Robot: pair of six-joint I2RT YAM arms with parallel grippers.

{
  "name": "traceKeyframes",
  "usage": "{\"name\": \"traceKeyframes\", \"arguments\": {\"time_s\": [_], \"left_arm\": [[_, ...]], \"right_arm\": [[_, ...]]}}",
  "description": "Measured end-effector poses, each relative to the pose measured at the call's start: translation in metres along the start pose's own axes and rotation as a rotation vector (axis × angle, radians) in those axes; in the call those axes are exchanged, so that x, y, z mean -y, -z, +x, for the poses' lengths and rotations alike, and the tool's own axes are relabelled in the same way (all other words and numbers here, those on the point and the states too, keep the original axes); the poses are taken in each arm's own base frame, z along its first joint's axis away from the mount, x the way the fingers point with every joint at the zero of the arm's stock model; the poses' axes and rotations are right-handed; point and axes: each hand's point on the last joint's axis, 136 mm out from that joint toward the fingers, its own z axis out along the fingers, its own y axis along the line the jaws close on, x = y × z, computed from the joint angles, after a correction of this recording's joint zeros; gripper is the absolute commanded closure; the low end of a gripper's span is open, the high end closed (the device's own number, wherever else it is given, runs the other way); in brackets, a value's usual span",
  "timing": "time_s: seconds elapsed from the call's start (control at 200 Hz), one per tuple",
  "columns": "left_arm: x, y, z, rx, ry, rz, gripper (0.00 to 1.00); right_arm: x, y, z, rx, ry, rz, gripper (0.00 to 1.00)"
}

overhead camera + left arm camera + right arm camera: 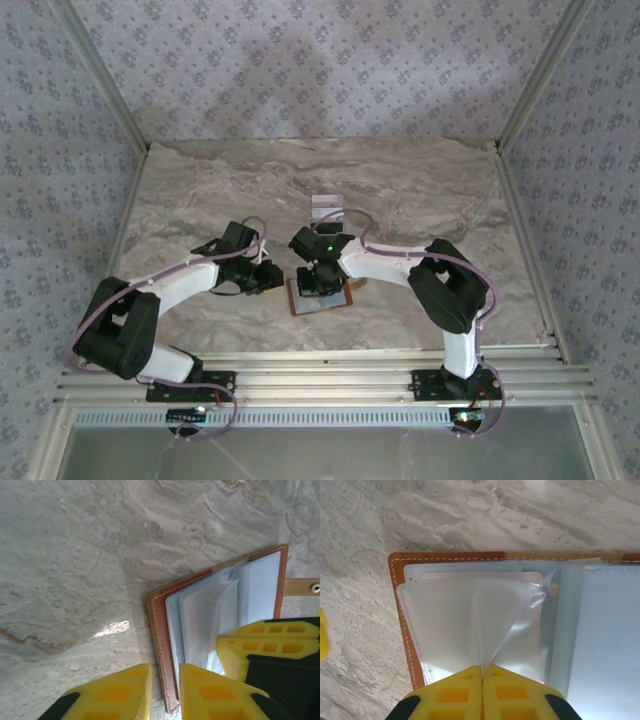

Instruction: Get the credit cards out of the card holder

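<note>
Right wrist view is showing my right gripper (482, 674) clenched on a clear sleeve (445, 615) of the card holder (399, 600), the film bunching into a fold just ahead of my fingertips; the holder is lying open on the marble table (530, 515), directly in front of and under these jaws. Beyond the lifted sleeve, further from my jaws, a pale card (470, 575) seems to be sitting in a pocket near the stitched border; a dark card I cannot make out. My left gripper (165, 672) is standing released, both jaws still short of the holder's brown edge. I am judging that I am pinching only plastic; to do this well I should be lifting the sleeve gently, pinning the leather with the left, then re-gripping the card's own edge; pulling hard is risking to drag the whole holder.
</note>
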Motion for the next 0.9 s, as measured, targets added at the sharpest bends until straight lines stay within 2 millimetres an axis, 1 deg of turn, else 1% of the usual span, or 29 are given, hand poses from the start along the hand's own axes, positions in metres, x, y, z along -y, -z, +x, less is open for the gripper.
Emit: {"name": "traceKeyframes", "arguments": {"time_s": [0.18, 0.335, 0.51, 0.725, 0.899], "left_arm": [[0.01, -0.011, 0.001, -0.035, -0.016, -0.001, 0.83], [0.018, -0.013, -0.002, -0.038, -0.029, 0.004, 0.85], [0.016, -0.021, -0.005, -0.059, -0.017, -0.015, 0.87], [0.012, -0.032, 0.001, -0.108, -0.007, -0.044, 0.88], [0.015, -0.032, -0.001, -0.106, -0.011, -0.041, 0.88]], "right_arm": [[0.0, 0.003, -0.002, 0.015, -0.044, -0.07, 0.91], [0.001, 0.001, -0.001, 0.017, -0.063, -0.102, 0.9], [0.001, -0.001, 0.0, 0.015, -0.074, -0.121, 0.9], [0.0, 0.0, -0.002, 0.022, -0.075, -0.135, 0.9], [0.0, 0.001, -0.002, 0.022, -0.079, -0.145, 0.9]]}}
